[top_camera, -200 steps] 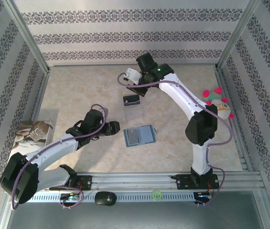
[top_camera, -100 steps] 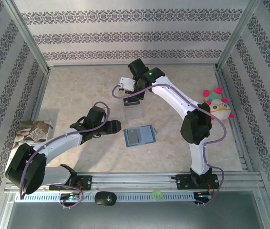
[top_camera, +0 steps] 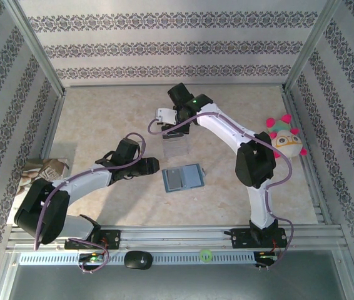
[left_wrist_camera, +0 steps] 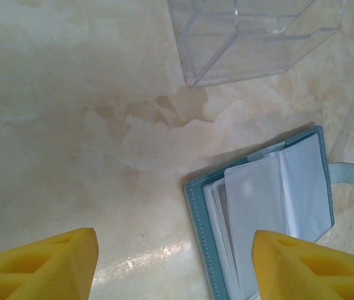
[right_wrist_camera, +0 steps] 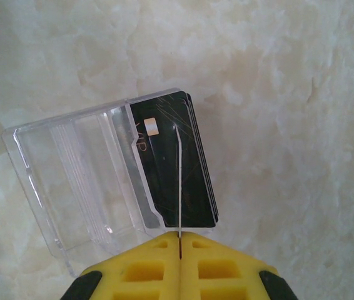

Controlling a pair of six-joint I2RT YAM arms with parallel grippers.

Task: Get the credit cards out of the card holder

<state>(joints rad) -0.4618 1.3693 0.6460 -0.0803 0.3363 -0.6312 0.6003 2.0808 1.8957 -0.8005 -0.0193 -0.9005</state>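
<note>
Jaws of the right gripper [right_wrist_camera: 180, 242] pinch a thin edge-on card [right_wrist_camera: 178, 181] above a clear plastic stand [right_wrist_camera: 70, 175]; the left gripper [left_wrist_camera: 176, 262] gapes beside the open teal card holder [left_wrist_camera: 271, 206].

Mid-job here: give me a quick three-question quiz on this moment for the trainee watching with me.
1. True or false: the card holder lies open on the table.
2. Multiple choice: what is the right gripper pinching? A) a thin card seen edge-on; B) the holder's snap tab; C) nothing.
3. Fill in: the black cards stand inside the ____.

Key: 1 true; 2 A; 3 clear stand.
</note>
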